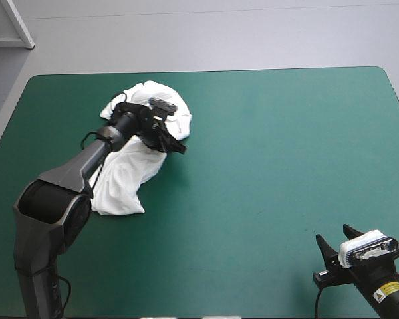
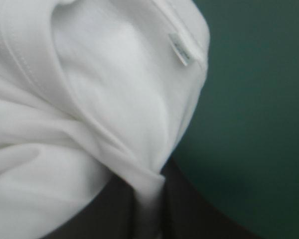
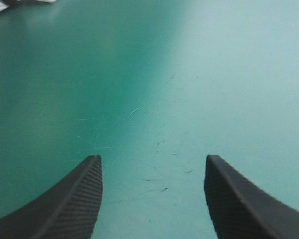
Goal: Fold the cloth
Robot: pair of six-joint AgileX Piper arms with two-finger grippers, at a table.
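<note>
The white T-shirt (image 1: 128,171) lies as a crumpled heap on the teal-green cover, left of the table's middle. My left gripper (image 1: 172,145) sits at the heap's right side, shut on a gathered fold of the T-shirt. In the left wrist view the T-shirt (image 2: 99,104) fills most of the picture, its neck label (image 2: 180,50) showing, and a pinch of cloth runs down between the nearly closed black fingers of the left gripper (image 2: 150,191). My right gripper (image 1: 334,236) rests near the table's front right corner, open and holding nothing. In its own view the right gripper (image 3: 152,163) faces bare cover.
Bare teal-green cover (image 1: 286,146) stretches across the middle and right of the table. A sliver of the T-shirt (image 3: 22,1) shows far ahead of the right gripper.
</note>
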